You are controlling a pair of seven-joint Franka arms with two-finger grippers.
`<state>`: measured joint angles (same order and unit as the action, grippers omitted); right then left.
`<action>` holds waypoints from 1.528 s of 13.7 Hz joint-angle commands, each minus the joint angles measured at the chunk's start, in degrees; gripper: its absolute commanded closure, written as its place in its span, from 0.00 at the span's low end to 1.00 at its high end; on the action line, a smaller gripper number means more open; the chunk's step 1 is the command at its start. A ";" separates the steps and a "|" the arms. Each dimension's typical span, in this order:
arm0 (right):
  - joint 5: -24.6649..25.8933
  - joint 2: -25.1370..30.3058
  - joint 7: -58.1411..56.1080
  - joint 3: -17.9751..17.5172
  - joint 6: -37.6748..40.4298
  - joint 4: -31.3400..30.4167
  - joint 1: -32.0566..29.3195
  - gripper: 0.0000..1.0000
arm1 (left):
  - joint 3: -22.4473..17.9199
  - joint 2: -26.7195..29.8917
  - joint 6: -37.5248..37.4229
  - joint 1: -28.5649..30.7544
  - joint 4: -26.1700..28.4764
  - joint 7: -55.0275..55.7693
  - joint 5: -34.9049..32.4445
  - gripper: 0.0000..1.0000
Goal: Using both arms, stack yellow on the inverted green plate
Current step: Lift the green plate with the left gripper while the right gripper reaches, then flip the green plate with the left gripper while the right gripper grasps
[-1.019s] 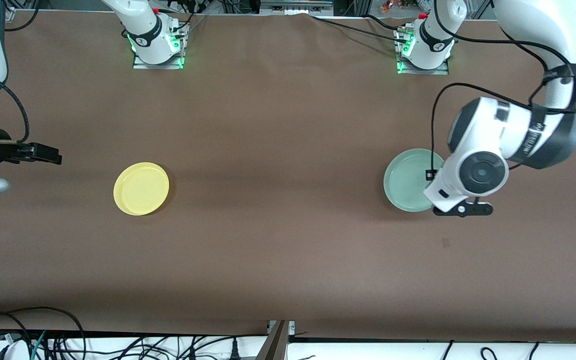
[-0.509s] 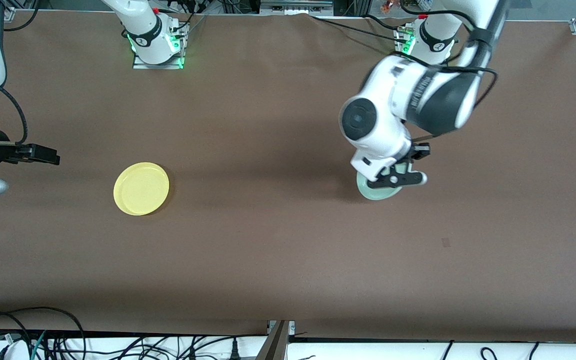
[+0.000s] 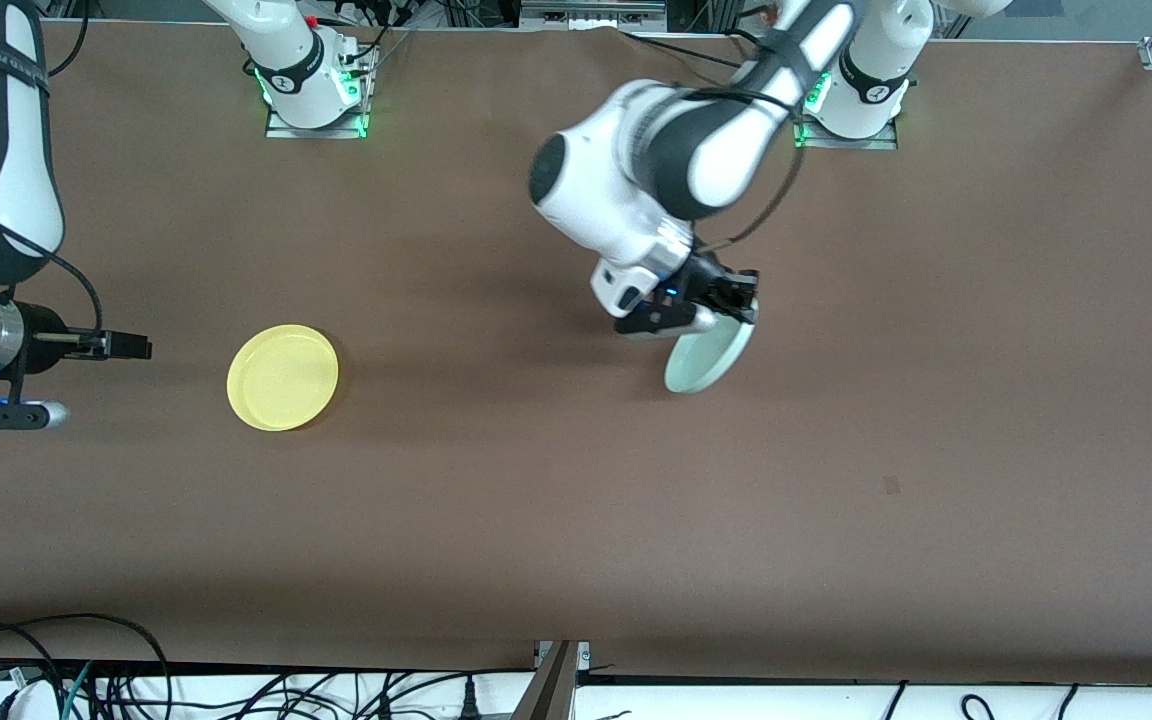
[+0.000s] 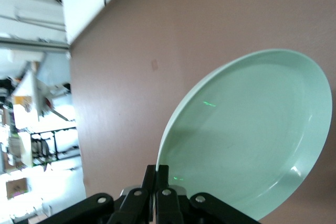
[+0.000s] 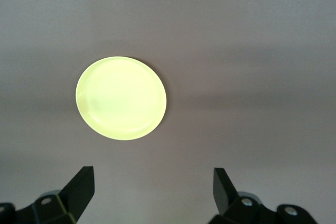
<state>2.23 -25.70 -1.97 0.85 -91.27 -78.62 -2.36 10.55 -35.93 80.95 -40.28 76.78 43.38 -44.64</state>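
The left gripper (image 3: 731, 300) is up in the air over the middle of the tabletop (image 3: 556, 520), a bit toward the left arm's end. Its jaws are clamped tight on the rim of the green plate (image 3: 704, 357). The left wrist view shows the two jaws pressed together on the plate's edge (image 4: 163, 169). The plate hangs tilted, with one side up and one side down. It is not lying flat, and it is not turned upside down yet.

The yellow plate (image 3: 282, 377) lies flat on the tabletop with its open side up. It sits toward the right arm's end, well apart from the green plate.

The right gripper (image 3: 126, 346) hovers near the edge of the tabletop at the right arm's end. Its jaws are wide apart and hold nothing. In the right wrist view the yellow plate (image 5: 121, 98) shows straight ahead of the open jaws, in line with the gap between them. So the right arm is much nearer to the yellow plate than the left arm is.

I think the green plate can stay in the left gripper for now. Meanwhile the right arm can reach out to the yellow plate's rim. The plates are round, so any side of the rim will do for a grip.
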 commanded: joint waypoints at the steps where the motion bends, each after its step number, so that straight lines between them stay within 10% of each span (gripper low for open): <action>1: 0.40 -1.80 -0.66 -0.49 -2.84 -0.56 -0.71 0.00 | -1.06 -6.07 -1.41 -6.90 -3.57 6.17 -8.15 1.00; 9: -1.34 -5.59 -0.05 -0.49 -10.93 -7.24 -1.85 0.00 | -1.23 -10.99 -1.94 -16.66 -3.57 7.51 -25.74 1.00; 14: -2.94 -5.15 -0.05 -0.41 -21.30 -16.38 -3.00 0.00 | -8.70 -12.84 -1.85 -24.49 -4.00 7.42 -26.81 1.00; 21: -5.31 -4.36 -0.05 -0.32 -33.07 -26.40 -3.62 0.00 | -8.79 -20.50 1.03 -26.08 -12.26 6.54 -30.59 1.00</action>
<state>-2.14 -32.12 -1.95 0.96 -121.16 -100.97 -5.27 2.66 -53.83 81.46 -64.93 69.14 52.34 -73.86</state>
